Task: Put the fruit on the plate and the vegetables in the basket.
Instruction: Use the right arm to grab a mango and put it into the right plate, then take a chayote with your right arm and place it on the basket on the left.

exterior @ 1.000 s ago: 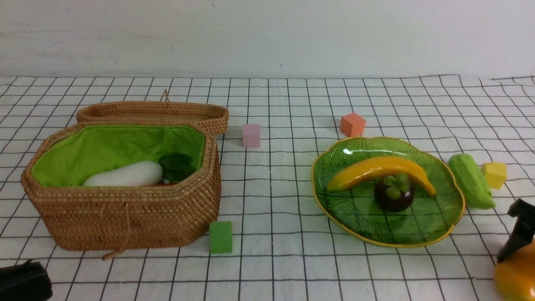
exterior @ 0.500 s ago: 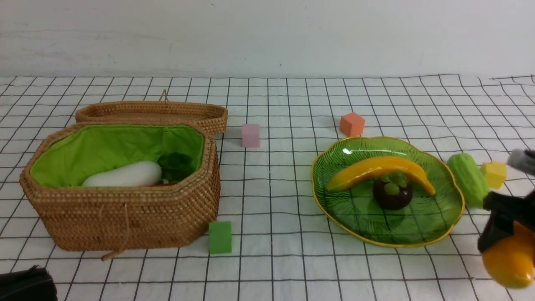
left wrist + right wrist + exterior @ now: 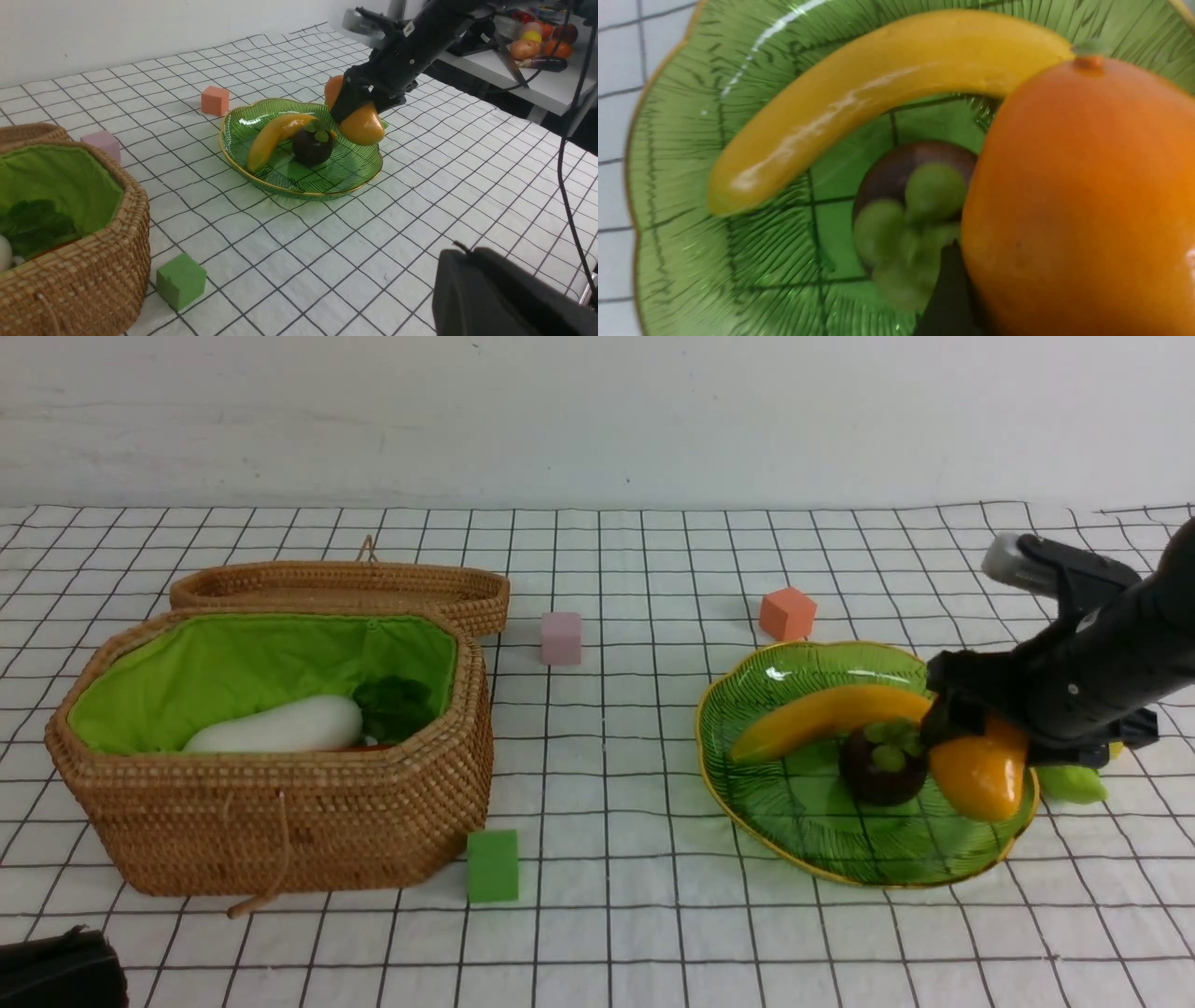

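My right gripper (image 3: 971, 739) is shut on the orange-yellow mango (image 3: 980, 775), holding it just above the right side of the green plate (image 3: 868, 845). On the plate lie the yellow banana (image 3: 822, 719) and the purple mangosteen (image 3: 882, 770), which sits right beside the mango (image 3: 1083, 200). The light-green gourd (image 3: 1074, 786) rests on the cloth right of the plate, mostly hidden by my arm. The white eggplant (image 3: 280, 726) lies in the open wicker basket (image 3: 280, 821). My left gripper (image 3: 56, 971) sits shut at the near left corner, holding nothing.
The basket's lid (image 3: 345, 586) hangs open behind it. Foam cubes stand on the checked cloth: pink (image 3: 561, 638), orange (image 3: 787, 614) behind the plate, green (image 3: 492, 865) by the basket's front corner. A side shelf (image 3: 537, 70) with other toy produce stands beyond the table's right edge.
My right gripper has carried the mango from the near right corner up and leftward, to over the plate's right side. It now hides most of the gourd and the yellow cube.
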Action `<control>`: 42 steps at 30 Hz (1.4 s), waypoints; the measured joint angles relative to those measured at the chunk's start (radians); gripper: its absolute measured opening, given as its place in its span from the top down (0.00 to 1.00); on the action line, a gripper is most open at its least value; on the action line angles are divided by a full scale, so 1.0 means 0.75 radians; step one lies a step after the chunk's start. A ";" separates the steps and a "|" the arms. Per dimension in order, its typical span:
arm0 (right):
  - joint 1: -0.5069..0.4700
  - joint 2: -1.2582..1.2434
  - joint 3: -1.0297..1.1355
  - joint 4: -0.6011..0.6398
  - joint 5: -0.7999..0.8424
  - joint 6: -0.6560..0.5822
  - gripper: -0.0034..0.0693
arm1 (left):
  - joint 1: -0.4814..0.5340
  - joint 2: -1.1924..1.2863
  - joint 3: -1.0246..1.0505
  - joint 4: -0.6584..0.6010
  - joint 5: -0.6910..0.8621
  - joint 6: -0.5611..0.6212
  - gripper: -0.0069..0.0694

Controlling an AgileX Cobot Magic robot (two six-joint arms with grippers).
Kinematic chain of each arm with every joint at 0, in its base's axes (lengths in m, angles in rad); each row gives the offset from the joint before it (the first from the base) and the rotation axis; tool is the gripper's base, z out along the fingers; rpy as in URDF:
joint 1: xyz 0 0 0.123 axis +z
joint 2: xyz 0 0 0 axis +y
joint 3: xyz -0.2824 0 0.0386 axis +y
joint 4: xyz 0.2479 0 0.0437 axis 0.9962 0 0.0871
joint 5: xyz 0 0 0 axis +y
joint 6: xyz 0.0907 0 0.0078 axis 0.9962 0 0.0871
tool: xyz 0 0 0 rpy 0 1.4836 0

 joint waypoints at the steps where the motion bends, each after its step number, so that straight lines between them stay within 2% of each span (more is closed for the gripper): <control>1: 0.000 0.006 0.000 -0.001 -0.005 0.000 0.14 | 0.000 0.000 0.000 0.000 0.000 0.000 0.93; 3: 0.000 0.003 0.000 -0.014 -0.008 0.000 0.04 | 0.000 0.000 0.000 0.000 0.000 0.000 0.92; 5: 0.000 -0.029 -0.002 -0.023 0.002 0.000 0.02 | 0.000 0.000 0.000 0.000 0.000 0.000 0.92; 8: -0.004 -0.116 -0.023 -0.065 0.044 0.000 0.03 | 0.000 0.000 0.000 0.000 0.000 0.000 0.92; 11: -0.015 -0.186 -0.061 -0.125 0.100 0.000 0.08 | 0.000 0.000 0.000 0.000 0.000 0.000 0.92; 12: -0.039 -0.227 -0.114 -0.193 0.154 0.000 0.15 | 0.000 0.000 0.000 0.000 0.000 0.000 0.91; 15: -0.087 -0.220 -0.218 -0.299 0.241 -0.007 0.26 | 0.000 0.000 0.000 0.000 0.000 0.000 0.91; 18: -0.152 -0.096 -0.376 -0.366 0.327 -0.034 0.36 | 0.000 0.000 0.000 0.000 0.001 0.000 0.91; 20: -0.190 0.002 -0.461 -0.370 0.388 -0.039 0.37 | 0.000 0.000 0.000 0.000 0.001 0.000 0.91; 23: -0.229 0.157 -0.580 -0.354 0.475 -0.042 0.36 | 0.000 0.000 0.000 0.000 0.003 0.000 0.90; 25: -0.256 0.285 -0.661 -0.313 0.518 -0.071 0.31 | 0.000 0.000 0.000 0.000 0.004 0.000 0.90; 31: -0.264 0.464 -0.728 -0.158 0.499 -0.258 0.18 | 0.000 0.000 0.000 0.000 0.004 0.000 0.90; 42: -0.260 0.585 -0.745 -0.138 0.438 -0.289 0.16 | 0.000 0.000 0.000 0.000 0.004 0.000 0.90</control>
